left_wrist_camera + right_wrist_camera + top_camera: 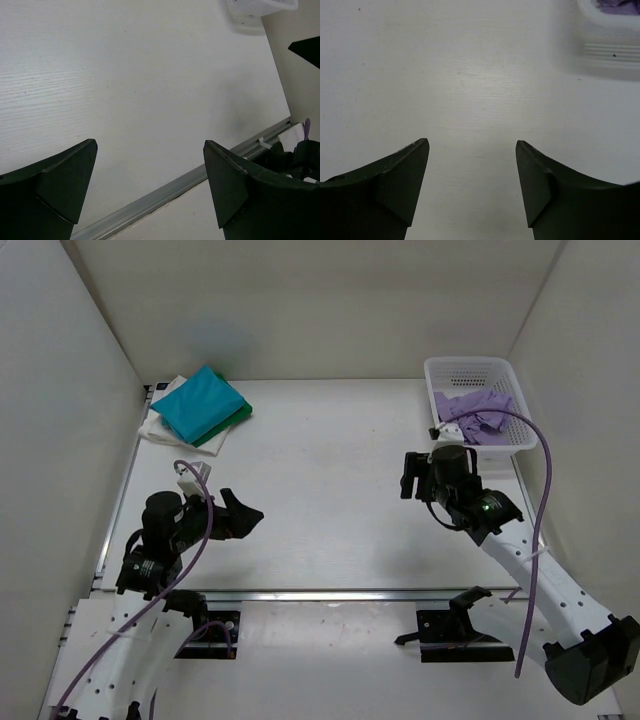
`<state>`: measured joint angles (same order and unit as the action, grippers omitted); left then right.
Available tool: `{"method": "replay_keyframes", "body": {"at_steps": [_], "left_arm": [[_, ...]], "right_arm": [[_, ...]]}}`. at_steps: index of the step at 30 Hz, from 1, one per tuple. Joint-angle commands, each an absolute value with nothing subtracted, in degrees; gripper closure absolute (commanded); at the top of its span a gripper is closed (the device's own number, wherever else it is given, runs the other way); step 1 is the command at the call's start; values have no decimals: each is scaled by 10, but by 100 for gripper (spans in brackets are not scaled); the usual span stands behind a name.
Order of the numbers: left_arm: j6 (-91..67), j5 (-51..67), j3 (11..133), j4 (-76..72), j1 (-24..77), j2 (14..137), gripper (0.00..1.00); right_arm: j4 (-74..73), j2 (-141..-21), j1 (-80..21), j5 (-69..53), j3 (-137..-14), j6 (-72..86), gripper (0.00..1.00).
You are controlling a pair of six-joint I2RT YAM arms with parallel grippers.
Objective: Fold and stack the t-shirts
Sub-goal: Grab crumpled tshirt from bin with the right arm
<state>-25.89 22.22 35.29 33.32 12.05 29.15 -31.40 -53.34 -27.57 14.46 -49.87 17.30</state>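
Nearby, left gripper (243, 516) wide open, empty, over table (320, 460). Right gripper (408, 476) wide too, empty. Further, purple shirt (472, 410) crumpled in basket (468, 366), far right. Teal shirt (200, 403) folded on green shirt (238, 418) and white shirt (160, 426), far left.

High rear overview; two close wrist views, shared table (330, 490)

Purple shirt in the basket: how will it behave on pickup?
Probably floppy: the purple shirt lies crumpled in loose folds, so it should drape and hang from a single pinch. Likely light, being thin cloth heaped unevenly. It could catch on the lattice wall of the basket as it comes out.
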Motion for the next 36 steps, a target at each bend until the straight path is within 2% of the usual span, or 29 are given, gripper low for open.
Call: {"method": "replay_keyframes", "body": {"at_steps": [1,2,3,4,5,6,8,9,10,11,12,13,15,16,19,21,23,26,28,30,36], "left_arm": [[-250,283,346,279,108,271,1],[-263,291,335,266,107,268,2],[-276,300,321,249,112,271,1],[-288,301,320,237,118,278,1],[-294,299,311,223,121,278,1],[-308,304,298,214,129,273,1],[-318,299,280,194,134,263,1],[-327,300,270,182,132,253,1],[-330,310,264,173,127,250,10],[-332,320,262,171,121,246,32],[-334,322,258,166,120,247,66],[-324,316,256,169,119,250,82],[-307,300,269,195,129,255,96],[-302,289,270,196,132,255,100],[-301,297,268,196,136,247,100],[-310,313,256,186,136,243,93],[-318,330,240,176,143,242,80],[-322,339,234,175,150,233,61],[-309,330,244,196,154,227,56],[-283,312,261,223,158,232,51],[-275,304,271,234,162,243,48]], "right_arm": [[-297,-559,-230,121,-571,153,34],[-302,-567,-223,124,-583,153,40],[-302,-580,-211,128,-604,151,53],[-301,-590,-196,128,-621,149,60],[-299,-602,-183,129,-633,144,76],[-296,-607,-178,142,-647,140,88],[-288,-626,-160,147,-676,132,99],[-290,-641,-145,145,-692,131,100],[-282,-655,-130,135,-703,126,100],[-275,-667,-116,138,-718,125,100],[-261,-672,-109,129,-721,125,100],[-258,-690,-92,117,-732,119,99],[-250,-716,-72,100,-750,106,95],[-237,-726,-69,106,-750,100,95],[-185,-753,-48,139,-746,70,94],[-175,-797,-6,133,-773,86,93],[-178,-834,29,84,-795,107,85],[-172,-886,57,74,-826,110,74],[-178,-925,60,84,-848,96,69],[-191,-986,70,87,-890,80,68],[-177,-1082,109,41,-925,77,64]]}}
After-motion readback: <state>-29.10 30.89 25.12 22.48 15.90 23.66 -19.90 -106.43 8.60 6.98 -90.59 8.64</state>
